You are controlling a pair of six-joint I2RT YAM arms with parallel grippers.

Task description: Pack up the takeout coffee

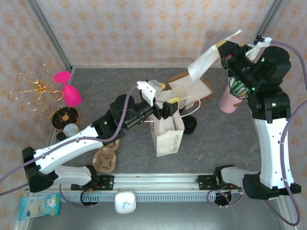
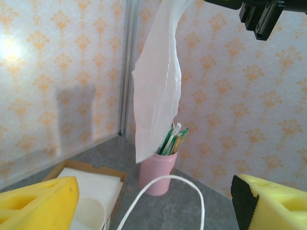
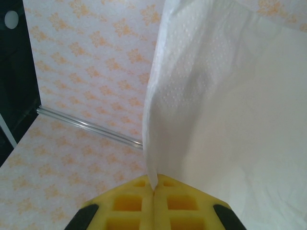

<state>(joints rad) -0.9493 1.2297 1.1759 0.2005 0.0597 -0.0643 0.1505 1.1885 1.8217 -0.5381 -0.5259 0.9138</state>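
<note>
A white paper bag (image 1: 168,136) stands upright mid-table. My left gripper (image 1: 174,107) hovers over its mouth, open, nothing between the fingers. In the left wrist view the bag's white cord handle (image 2: 165,189) arches between the spread yellow fingers (image 2: 41,203) of my left gripper (image 2: 154,201). A round black lid (image 1: 190,125), seemingly the takeout coffee, sits just right of the bag. My right gripper (image 1: 224,46) is raised high at the back right, shut on a white napkin (image 1: 208,56). The right wrist view shows the napkin (image 3: 225,96) pinched at my right gripper (image 3: 154,186).
A pink cup of stirrers (image 1: 229,100) stands under the right arm, also in the left wrist view (image 2: 158,173). A cardboard tray (image 1: 204,88) of napkins and cream cups lies behind the bag. Left side: gold wire rack (image 1: 36,91), pink object (image 1: 69,93), brown cup carrier.
</note>
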